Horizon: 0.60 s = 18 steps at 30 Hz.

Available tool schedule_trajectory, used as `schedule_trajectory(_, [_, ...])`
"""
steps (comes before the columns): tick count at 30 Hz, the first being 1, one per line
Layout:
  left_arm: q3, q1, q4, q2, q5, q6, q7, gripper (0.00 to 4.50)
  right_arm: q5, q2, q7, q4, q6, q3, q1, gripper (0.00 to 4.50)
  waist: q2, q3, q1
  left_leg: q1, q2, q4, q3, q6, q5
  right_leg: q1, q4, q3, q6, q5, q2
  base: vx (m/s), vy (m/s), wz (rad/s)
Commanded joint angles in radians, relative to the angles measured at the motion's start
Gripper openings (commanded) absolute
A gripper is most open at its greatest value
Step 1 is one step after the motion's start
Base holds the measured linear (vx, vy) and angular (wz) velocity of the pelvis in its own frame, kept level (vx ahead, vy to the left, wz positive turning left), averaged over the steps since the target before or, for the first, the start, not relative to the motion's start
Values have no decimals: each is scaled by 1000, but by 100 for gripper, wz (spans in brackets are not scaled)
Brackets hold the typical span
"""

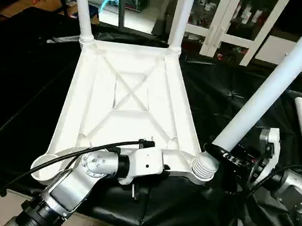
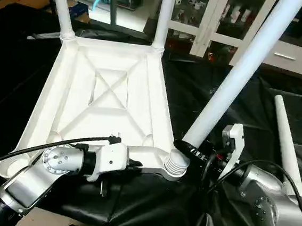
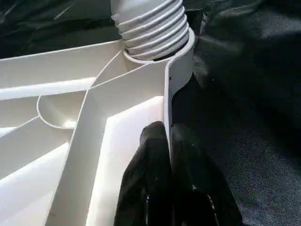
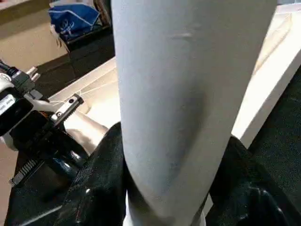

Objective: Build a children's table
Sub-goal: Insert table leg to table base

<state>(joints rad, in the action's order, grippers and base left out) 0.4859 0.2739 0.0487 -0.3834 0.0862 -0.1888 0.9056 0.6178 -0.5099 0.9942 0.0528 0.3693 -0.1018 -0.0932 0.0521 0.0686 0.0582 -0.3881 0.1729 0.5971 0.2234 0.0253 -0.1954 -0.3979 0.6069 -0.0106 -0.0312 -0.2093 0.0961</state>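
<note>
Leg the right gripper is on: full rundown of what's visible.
The leg is a long, smooth white tube, plastic by the look, ending in a ribbed threaded base. It leans away from upright. Its base sits at the near right corner socket of the upside-down table top, threads exposed, so not fully seated. The right gripper is shut on it just above the threads. The left gripper pinches the top's rim beside that socket.

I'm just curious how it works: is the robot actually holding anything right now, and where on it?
Yes. The left gripper pinches the table top's near edge wall. The right gripper clasps a leg just above its threaded end, which sits at the corner socket.
</note>
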Motion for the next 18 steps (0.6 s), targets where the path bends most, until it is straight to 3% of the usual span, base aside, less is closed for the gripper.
schedule_trajectory(1, [28,-17,-32,5,5,-6,4,0,-46,-7,-18,57,-14,-10,11,184,12,-33,-9,26,66,-91,-39,-17,-273,7,-91,29,160,-302,45,0,0,0])
schedule_trajectory(5, [29,-18,-29,4,6,-8,3,0,-56,-7,-30,78,-38,-23,25,184,14,-32,-11,27,67,-94,-41,-1,-300,5,-94,29,149,-329,45,0,0,0])
schedule_trajectory(11, [28,-19,-28,4,7,-7,2,0,-77,-9,-15,71,-99,-29,80,184,11,-31,-8,34,69,-96,-39,4,-319,2,-96,31,153,-299,44,0,0,0])
schedule_trajectory(18, [28,-17,-33,7,10,-6,2,0,-110,-11,13,37,-183,-6,146,184,11,-31,-8,35,69,-98,-37,-8,-300,6,-94,30,165,-244,42,0,0,0])
